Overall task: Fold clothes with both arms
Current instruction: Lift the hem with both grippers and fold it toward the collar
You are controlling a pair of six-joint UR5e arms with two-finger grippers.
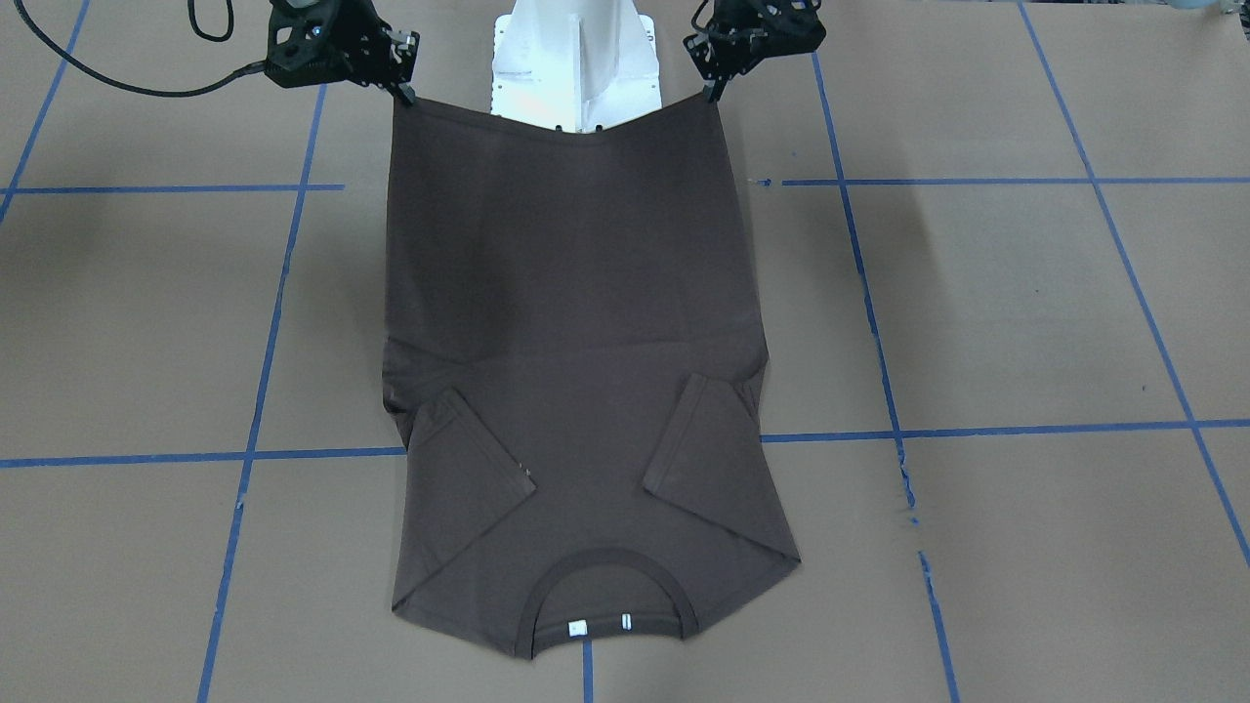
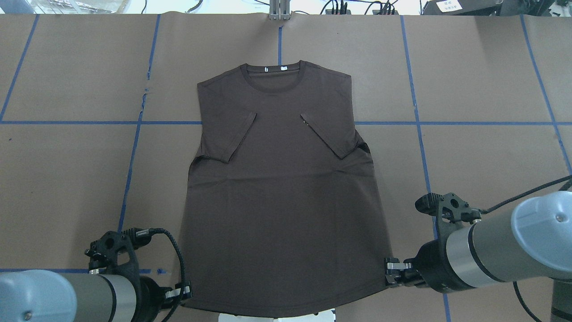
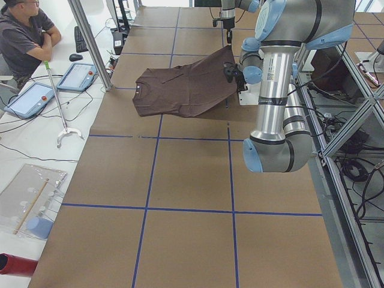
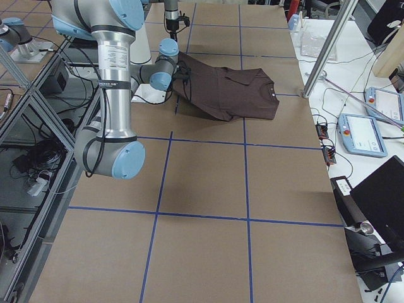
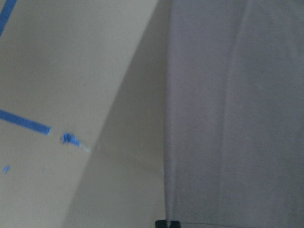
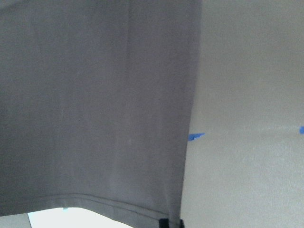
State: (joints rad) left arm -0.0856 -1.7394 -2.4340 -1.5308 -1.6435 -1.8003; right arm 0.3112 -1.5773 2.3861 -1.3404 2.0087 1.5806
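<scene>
The T-shirt (image 2: pixel 286 201) lies w/ its long axis straight out from the robot. The collar (image 1: pixel 605 558) end rests flat on the surface (image 2: pixel 469 89), far from the robot. The hem (image 1: pixel 488 121) end is near the robot and raised off the surface, sagging a little in the middle. Both sleeves (image 2: pixel 225 134) are turned in over the chest.

The left tool (image 2: pixel 185 293) is clenched on the hem corner of its own side, and the right tool (image 2: pixel 388 268) is clenched on the other corner. The arms are approx. equally near, one per corner.

So the shirt lies ahead of both tools and points away from the robot. Probably the next move is to carry the hem fwd over the body twd the collar, both tools parallel, so the fold comes square.
</scene>
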